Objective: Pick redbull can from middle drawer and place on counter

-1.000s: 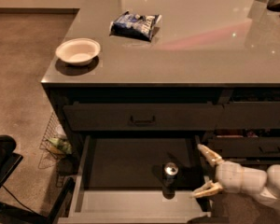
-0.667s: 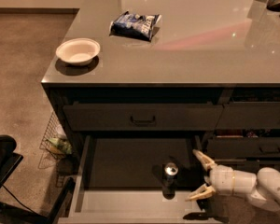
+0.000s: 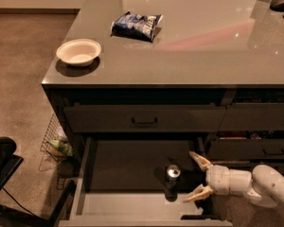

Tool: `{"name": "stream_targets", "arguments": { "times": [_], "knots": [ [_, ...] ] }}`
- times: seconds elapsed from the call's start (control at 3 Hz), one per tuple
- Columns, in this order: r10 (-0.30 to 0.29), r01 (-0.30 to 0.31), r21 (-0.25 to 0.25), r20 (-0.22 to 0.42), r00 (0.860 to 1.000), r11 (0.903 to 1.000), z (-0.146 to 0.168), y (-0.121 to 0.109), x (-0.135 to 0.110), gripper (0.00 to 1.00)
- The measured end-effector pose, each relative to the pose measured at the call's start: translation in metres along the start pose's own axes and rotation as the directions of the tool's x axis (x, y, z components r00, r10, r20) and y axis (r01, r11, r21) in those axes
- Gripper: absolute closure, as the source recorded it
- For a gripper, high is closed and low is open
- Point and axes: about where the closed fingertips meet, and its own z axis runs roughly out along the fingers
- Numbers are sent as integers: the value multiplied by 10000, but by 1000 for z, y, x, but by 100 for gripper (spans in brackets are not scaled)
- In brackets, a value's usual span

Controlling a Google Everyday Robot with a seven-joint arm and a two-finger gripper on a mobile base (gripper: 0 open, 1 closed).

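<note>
The gripper (image 3: 197, 176) hung inside the middle drawer (image 3: 128, 167), its 2 fingers spread wide. The redbull can (image 3: 173, 173) stood upright just beyond its fingertips, apart from them, below the counter (image 3: 203, 51).

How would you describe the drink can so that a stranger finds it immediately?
Below the big grey counter, the wide middle drawer stands pulled out. On its dark floor, towards the right, the redbull can stands upright, just left of the open gripper. It is the only thing seen in the drawer, slim with a shiny silver top.
</note>
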Motion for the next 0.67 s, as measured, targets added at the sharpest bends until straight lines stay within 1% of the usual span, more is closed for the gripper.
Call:
{"name": "stream_targets", "arguments": {
  "times": [0.33,0.67],
  "knots": [
    [214,-215,-488,-22,9998,9986,35,-14,18,0],
    [396,-395,-755,5,9992,9964,55,-22,33,0]
  ]
}}
